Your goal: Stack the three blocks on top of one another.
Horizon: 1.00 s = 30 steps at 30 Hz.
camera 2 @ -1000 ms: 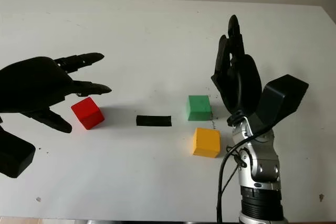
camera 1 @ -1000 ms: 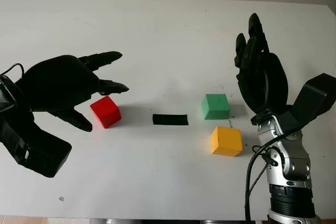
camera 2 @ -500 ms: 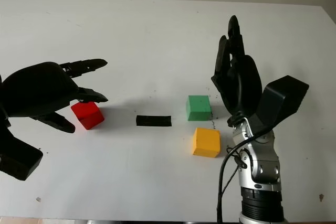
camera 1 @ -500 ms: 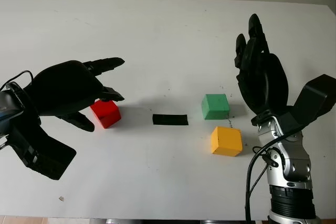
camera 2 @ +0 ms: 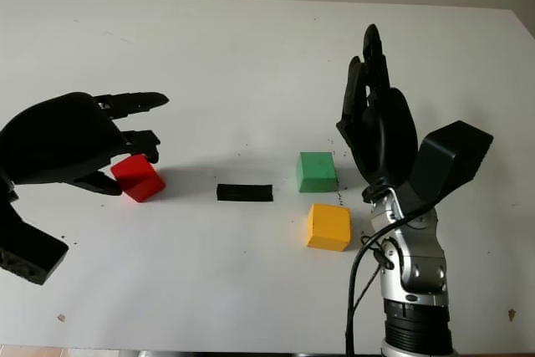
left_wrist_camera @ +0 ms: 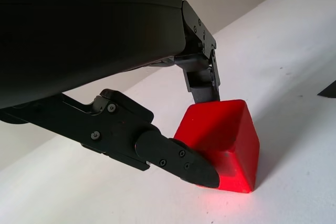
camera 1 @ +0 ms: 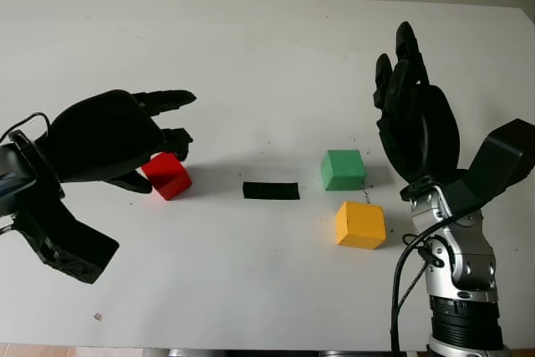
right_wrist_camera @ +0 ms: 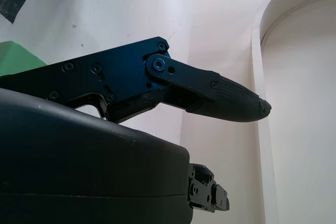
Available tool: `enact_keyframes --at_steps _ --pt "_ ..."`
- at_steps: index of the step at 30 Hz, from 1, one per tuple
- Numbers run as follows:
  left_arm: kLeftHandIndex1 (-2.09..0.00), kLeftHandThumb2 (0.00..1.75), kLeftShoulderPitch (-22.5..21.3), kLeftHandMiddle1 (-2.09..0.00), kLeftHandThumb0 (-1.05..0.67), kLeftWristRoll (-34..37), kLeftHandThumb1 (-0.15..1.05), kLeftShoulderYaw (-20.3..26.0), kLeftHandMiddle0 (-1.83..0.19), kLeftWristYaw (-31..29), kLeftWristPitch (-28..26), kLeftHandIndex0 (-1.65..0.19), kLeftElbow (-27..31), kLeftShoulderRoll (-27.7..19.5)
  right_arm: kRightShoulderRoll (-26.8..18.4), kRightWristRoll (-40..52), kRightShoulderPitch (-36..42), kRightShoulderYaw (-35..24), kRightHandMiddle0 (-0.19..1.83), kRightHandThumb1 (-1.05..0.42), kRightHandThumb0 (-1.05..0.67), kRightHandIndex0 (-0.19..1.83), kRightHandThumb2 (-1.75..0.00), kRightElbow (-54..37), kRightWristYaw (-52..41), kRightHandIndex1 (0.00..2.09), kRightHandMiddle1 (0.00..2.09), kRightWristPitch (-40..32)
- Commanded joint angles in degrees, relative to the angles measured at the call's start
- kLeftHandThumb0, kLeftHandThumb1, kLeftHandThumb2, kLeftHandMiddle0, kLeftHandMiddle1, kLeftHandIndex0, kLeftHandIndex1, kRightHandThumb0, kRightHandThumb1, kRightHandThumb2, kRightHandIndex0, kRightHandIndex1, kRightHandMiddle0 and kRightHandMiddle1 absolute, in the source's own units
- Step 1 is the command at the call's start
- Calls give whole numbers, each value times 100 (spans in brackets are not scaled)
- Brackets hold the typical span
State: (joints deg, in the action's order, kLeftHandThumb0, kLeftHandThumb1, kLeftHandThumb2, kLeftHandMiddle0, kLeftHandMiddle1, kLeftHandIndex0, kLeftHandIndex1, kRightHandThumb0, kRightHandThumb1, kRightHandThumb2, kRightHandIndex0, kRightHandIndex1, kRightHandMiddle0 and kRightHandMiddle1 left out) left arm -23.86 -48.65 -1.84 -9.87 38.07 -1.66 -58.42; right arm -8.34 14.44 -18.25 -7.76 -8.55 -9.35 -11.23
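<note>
A red block point(camera 1: 171, 179) stands on the white table at the left; in the left wrist view the red block point(left_wrist_camera: 227, 139) has a thumb tip against its near face and a finger against its far top edge. My left hand point(camera 1: 160, 155) is closing on it from above and from the left, hiding part of it. A green block point(camera 1: 343, 170) sits right of centre, with a yellow block point(camera 1: 360, 224) just in front of it. My right hand point(camera 1: 410, 102) is held upright and open, just right of the green block and touching nothing.
A flat black strip point(camera 1: 271, 191) lies on the table point(camera 1: 267, 56) between the red and green blocks. The table's far half is bare white surface. The right forearm and its cable point(camera 1: 456, 290) rise from the front right edge.
My left hand has lowered over the red block and its fingers have curled in onto it. The right hand, the green block and the yellow block have not moved.
</note>
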Motion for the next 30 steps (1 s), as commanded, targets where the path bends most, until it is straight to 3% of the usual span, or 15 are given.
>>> enact_keyframes --at_steps 1,7,17,24,27,30 --pt "-127 5 -148 -7 -41 69 92 2 -28 21 21 -43 27 -89 15 48 27 -42 -19 -105 -73 -19 -73 -61 6 0 0 13" --pt "-128 6 -401 -6 -42 346 93 13 -28 -103 20 -43 7 -58 11 12 35 -14 -19 -105 -74 -19 -73 -56 37 0 0 -4" --pt "-124 6 -1146 -4 -43 2332 94 -338 -27 -1934 -705 -45 109 429 48 -27 41 28 -19 -105 -74 -19 -71 -40 58 0 0 37" --pt "-137 5 -1463 -5 -45 3901 95 -520 -26 -2884 -1699 -44 -28 1338 100 -48 104 45 -19 -105 -75 -19 -67 -119 98 0 0 35" --pt "-142 5 -1375 -4 -46 4124 94 -521 -23 -2880 -2181 -43 13 1728 102 -28 135 30 -19 -105 -74 -19 -67 -140 89 0 0 43" --pt "-141 6 -1067 -2 -47 4119 95 -525 -18 -2670 -3160 -42 474 2143 117 -41 165 18 -19 -105 -74 -19 -63 -210 167 0 0 -33"
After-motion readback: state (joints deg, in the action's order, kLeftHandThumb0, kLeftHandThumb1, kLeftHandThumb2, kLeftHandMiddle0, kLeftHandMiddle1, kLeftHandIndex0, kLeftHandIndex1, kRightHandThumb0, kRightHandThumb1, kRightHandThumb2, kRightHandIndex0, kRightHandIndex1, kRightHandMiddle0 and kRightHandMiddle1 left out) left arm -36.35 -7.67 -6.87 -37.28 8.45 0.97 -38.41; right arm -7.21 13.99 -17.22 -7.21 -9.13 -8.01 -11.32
